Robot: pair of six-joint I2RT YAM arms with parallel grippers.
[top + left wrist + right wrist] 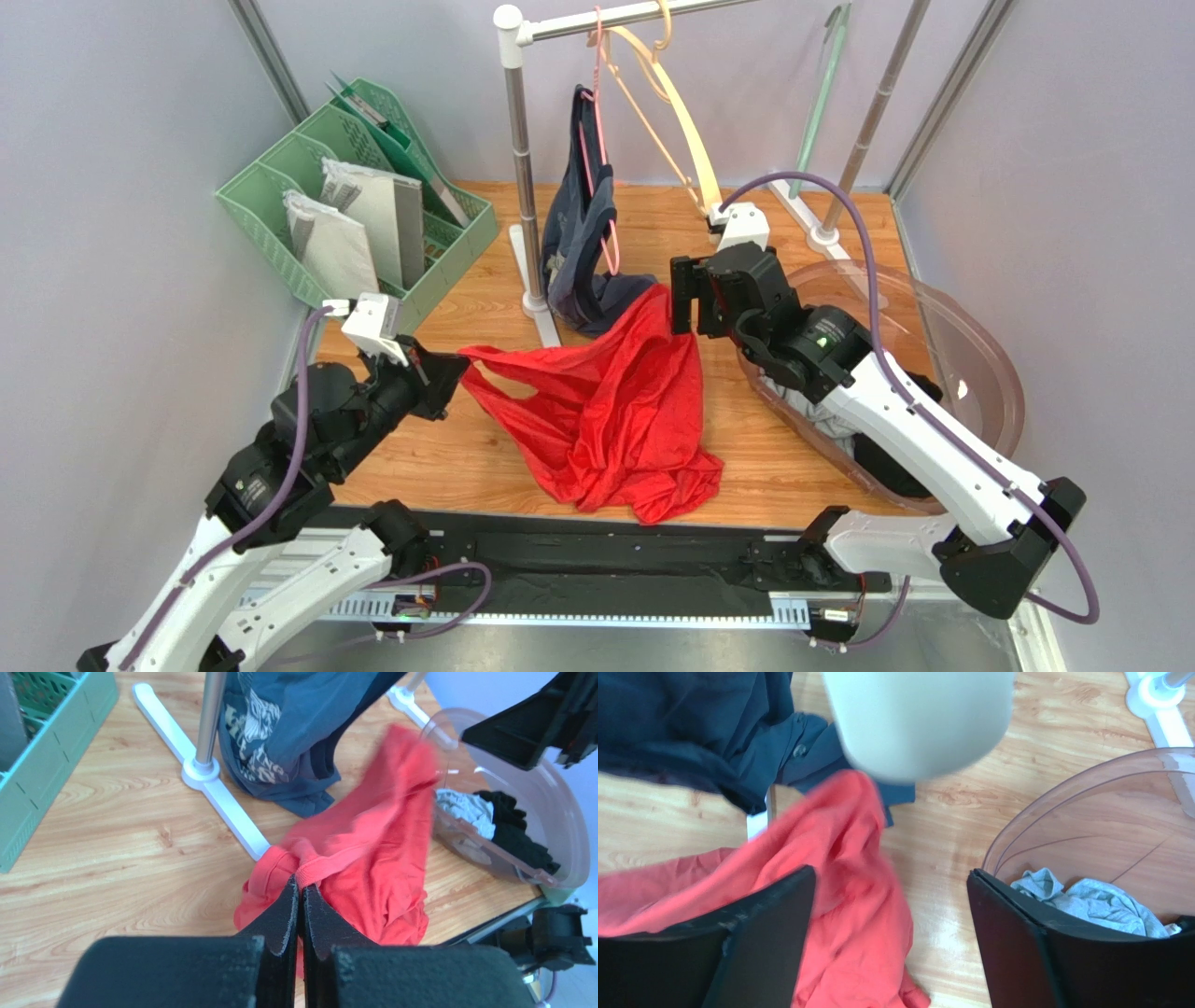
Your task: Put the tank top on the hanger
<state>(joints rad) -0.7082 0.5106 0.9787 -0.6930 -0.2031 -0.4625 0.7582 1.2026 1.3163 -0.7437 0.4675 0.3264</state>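
Observation:
The red tank top [603, 406] lies bunched on the wooden table, one corner pulled up toward my right gripper [683, 297]. My left gripper [302, 885] is shut on a red strap at the garment's left end [379, 854]. The right gripper [892, 903] stands wide open. Blurred red fabric [857, 854] runs beside its left finger and is not clamped. The cream hanger [690, 140] hangs by its hook from the rail. Its lower end is just above the right wrist and shows as a pale blur [920, 721].
A navy top [589, 210] hangs on a pink hanger [603, 126] beside the rack pole [522, 168]. Behind the tank top, the rack's white foot [224, 805] runs across the table. A green file rack [351, 196] stands back left. At right sits a clear tub [968, 364] holding grey and black clothes.

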